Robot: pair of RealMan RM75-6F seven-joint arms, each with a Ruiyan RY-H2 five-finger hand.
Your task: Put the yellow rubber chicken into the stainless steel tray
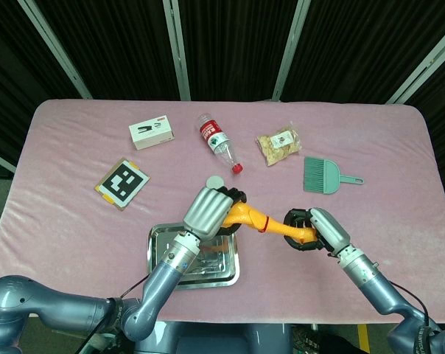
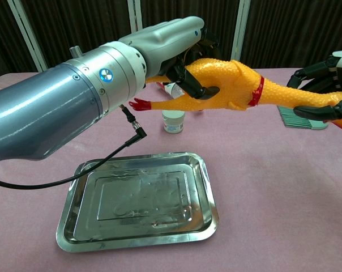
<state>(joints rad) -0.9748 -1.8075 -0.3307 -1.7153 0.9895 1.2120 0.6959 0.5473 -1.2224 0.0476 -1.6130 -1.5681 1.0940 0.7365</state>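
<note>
The yellow rubber chicken hangs in the air between my two hands, level with a red band round its neck. My left hand grips its body from the side, dark fingers curled round it. My right hand holds the neck and head end, and the head is mostly hidden by its fingers. The stainless steel tray lies on the pink cloth below and left of the chicken, with nothing in it.
A small white jar stands just behind the tray. Further back lie a plastic bottle, a white box, a snack bag and a green brush. A marker card lies at the left.
</note>
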